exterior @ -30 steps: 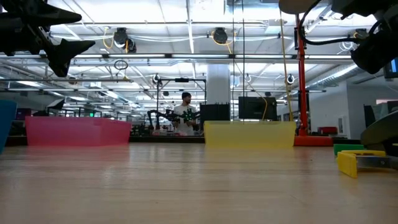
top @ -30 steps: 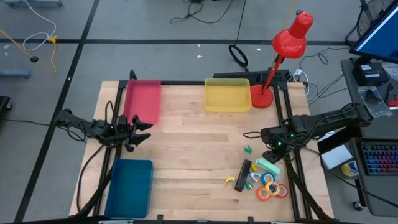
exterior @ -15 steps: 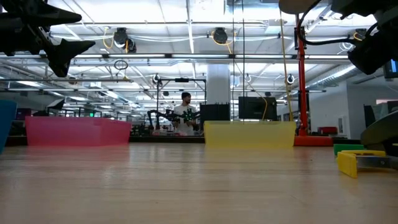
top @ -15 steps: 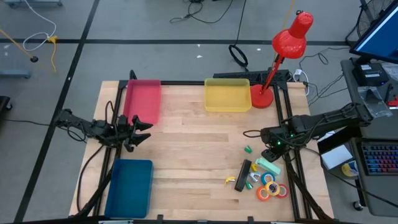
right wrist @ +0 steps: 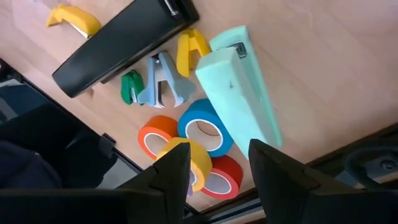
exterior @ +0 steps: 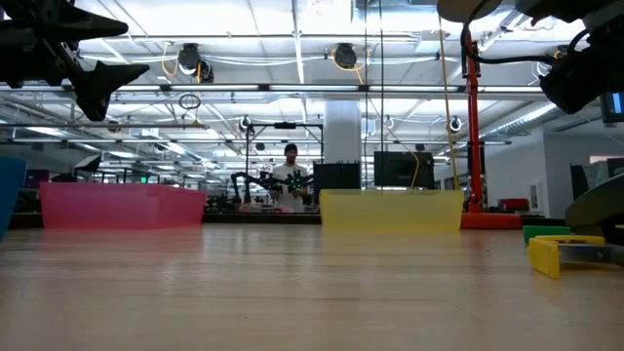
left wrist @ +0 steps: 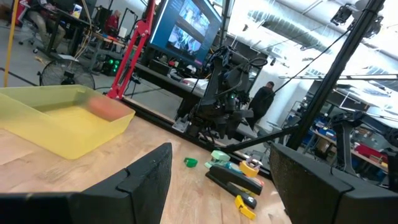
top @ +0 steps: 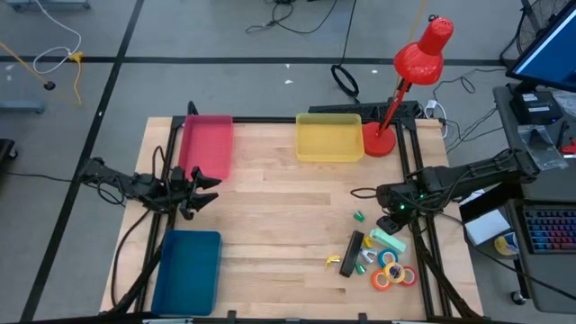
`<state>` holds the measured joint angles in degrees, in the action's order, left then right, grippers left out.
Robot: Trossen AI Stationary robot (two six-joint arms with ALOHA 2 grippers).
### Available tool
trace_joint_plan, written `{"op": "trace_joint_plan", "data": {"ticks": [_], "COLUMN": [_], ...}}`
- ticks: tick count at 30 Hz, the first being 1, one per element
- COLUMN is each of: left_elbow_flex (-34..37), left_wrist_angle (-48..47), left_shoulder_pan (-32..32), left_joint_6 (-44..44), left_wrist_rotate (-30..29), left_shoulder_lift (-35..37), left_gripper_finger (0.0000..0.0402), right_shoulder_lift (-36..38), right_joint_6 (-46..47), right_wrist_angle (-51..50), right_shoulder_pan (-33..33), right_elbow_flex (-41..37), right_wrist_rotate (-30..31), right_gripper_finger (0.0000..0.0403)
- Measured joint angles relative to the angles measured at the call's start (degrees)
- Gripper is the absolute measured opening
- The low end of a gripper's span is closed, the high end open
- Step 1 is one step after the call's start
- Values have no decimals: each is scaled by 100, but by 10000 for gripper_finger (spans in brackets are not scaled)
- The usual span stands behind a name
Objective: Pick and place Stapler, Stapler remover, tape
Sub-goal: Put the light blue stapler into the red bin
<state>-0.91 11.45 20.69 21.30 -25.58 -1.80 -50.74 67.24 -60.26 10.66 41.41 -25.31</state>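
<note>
You have nothing sorted yet, as far as the views show. The pink tray (top: pixel 206 144), the yellow tray (top: pixel 328 139) and the blue tray (top: pixel 189 270) look empty from above, and all the items lie together at the near right corner of the bench (top: pixel 279 216).

In that group the black stapler (right wrist: pixel 124 43) lies on the left side, with the mint-green stapler (right wrist: pixel 239 84) just beside it on the right. Between them sit the small staple removers: a blue-grey one (right wrist: pixel 163 89), a green one (right wrist: pixel 131 87) and a yellow one (right wrist: pixel 191 50); another yellow one (right wrist: pixel 73 20) lies left of the black stapler. The tape rolls are nearest to the bench edge: blue tape (right wrist: pixel 204 130), orange tape (right wrist: pixel 160 135), yellow tape (right wrist: pixel 186 163) and red tape (right wrist: pixel 221 179), touching or overlapping each other.

Your right pincer (right wrist: pixel 214 165) hangs above this group with its fingers apart and released, holding nothing. Your left pincer (left wrist: pixel 217 180) waits at the left edge of the bench, between the pink and blue trays, also spread and empty.

So I judge the task is at its start: every stapler, remover and tape roll is left to pick and place. The first grasp belongs to the right arm, which is closest.
</note>
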Motion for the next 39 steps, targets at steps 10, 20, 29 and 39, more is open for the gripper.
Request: {"op": "trace_joint_plan", "data": {"ticks": [10, 20, 29, 39], "left_elbow_flex": [0, 0, 0, 0], "left_wrist_angle": [-109, -102, -93, -93], "left_shoulder_pan": [1, 0, 2, 1], "left_joint_6": [-60, -14, -13, 0], "left_wrist_rotate": [0, 1, 0, 0], "left_shoulder_lift": [-2, -2, -2, -2], "left_gripper_finger": [269, 269, 269, 269], "right_shoulder_lift": [0, 0, 0, 0], "right_joint_6": [-50, 105, 62, -181], "right_wrist_angle": [11, 46, 575, 679], "right_shoulder_pan": [-2, -4, -4, 367], "right_elbow_flex": [0, 0, 2, 4], "right_wrist_rotate": [168, 150, 152, 257], "right_gripper_finger": [208, 219, 217, 215]}}
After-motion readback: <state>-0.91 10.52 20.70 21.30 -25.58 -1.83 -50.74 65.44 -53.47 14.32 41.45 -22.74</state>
